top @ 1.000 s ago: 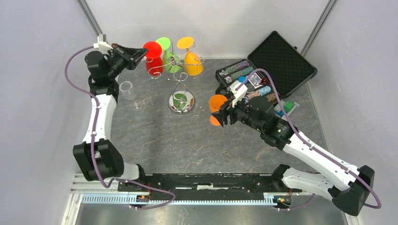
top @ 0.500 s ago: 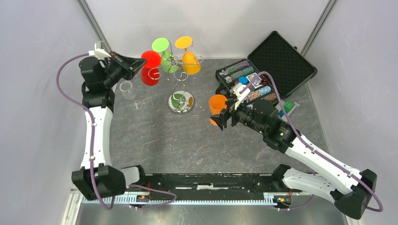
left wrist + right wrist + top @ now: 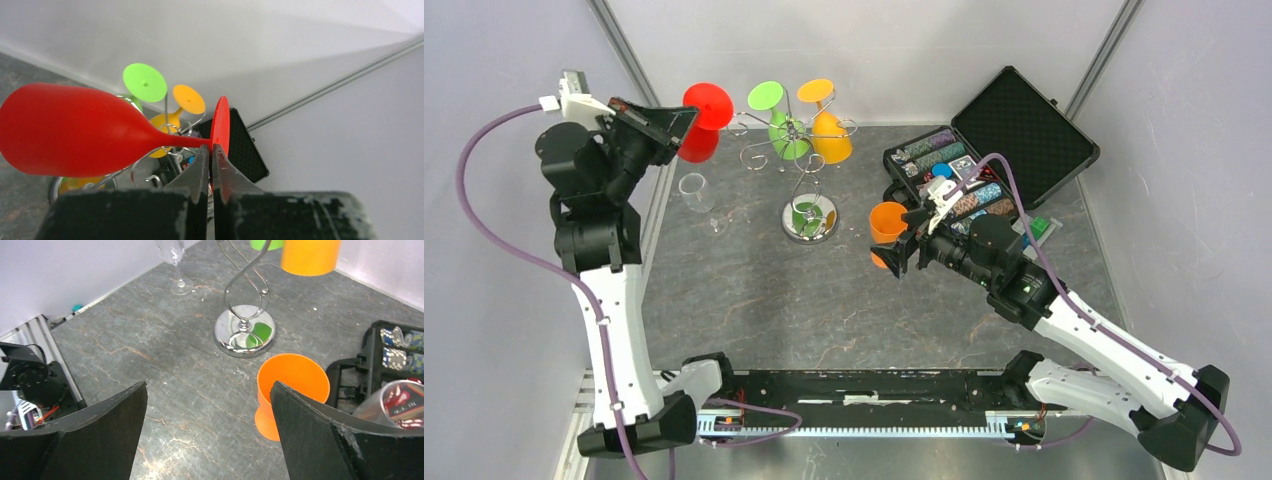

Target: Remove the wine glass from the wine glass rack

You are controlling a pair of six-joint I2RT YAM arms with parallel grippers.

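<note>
The wine glass (image 3: 704, 110), red, hangs foot-up, bowl-down, foot pinched in left jaws; right jaws spread wide.

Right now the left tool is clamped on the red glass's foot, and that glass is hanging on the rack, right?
No. The left tool is clamped on the foot of the red glass, but that glass is off the rack, held in the air to its left. The top external view shows it.
</note>
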